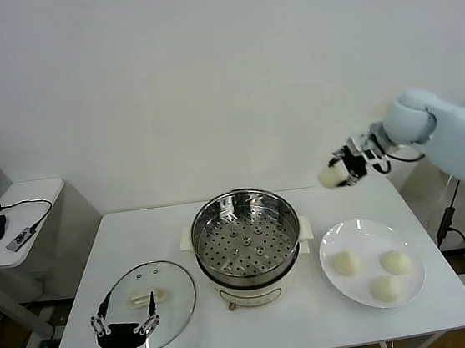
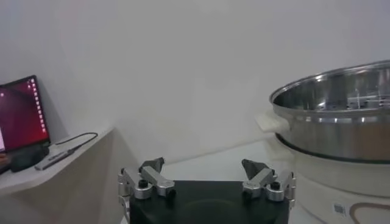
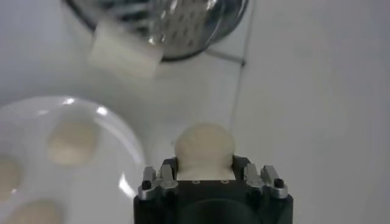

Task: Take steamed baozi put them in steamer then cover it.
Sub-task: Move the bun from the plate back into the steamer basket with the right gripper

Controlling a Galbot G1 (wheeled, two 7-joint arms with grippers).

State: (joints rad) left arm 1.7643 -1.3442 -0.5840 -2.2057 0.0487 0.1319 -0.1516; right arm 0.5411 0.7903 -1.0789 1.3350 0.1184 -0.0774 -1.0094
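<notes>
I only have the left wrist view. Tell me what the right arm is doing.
Observer: The right gripper is raised above the table, between the steamer and the plate, shut on a baozi.
Operator: Report what is left on the plate.
Observer: Three baozi lie on it; the nearest to the steamer is here.
Operator: Check the steamer tray.
Observer: The perforated tray holds no baozi.
Operator: Locate the cover.
Observer: The cover lies flat on the table on the steamer's left, with the open left gripper at its near edge.
</notes>
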